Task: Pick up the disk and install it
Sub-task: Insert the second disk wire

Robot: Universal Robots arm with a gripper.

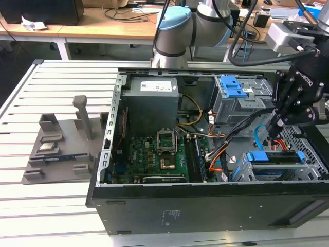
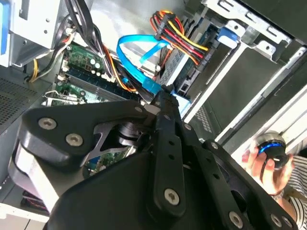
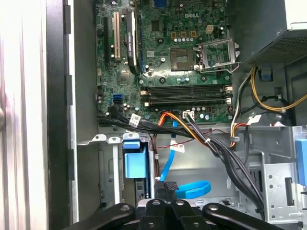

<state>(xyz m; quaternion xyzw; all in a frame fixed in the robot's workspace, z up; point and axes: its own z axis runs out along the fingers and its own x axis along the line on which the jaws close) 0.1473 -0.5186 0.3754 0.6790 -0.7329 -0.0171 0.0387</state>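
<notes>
1. Since the flat silver hard disk with its bright blue plastic frame [image 1: 272, 156] is what the task concerns, start there. It stands on edge in a grey metal bay in the corner of the open black computer case [image 1: 205, 191]. It lies beyond the end of the green motherboard [image 1: 154, 154], towards the exterior view's right.
2. The disk's long axis runs along the case's near wall, roughly parallel to the motherboard's near edge. Its blue top rail faces up, and the first wrist view shows the blue frame [image 3: 134, 165] set down into the bay, beside the motherboard's edge.
3. By that, the disk looks already seated rather than waiting to be lifted.
4. The black multi-link gripper [image 1: 275, 128] hangs just above the disk, on the side away from the motherboard. The disk therefore lies straight below the fingertips and slightly towards the case's near wall.
5. The fingers look pinched together near a bright blue flat data cable [image 3: 192, 189]. In both wrist views the cable passes close to the fingertips ( [image 2: 160, 98], [image 3: 163, 189]).
6. From there the cable loops back towards the motherboard, among red, yellow and orange wire bundles [image 2: 180, 31].
</notes>
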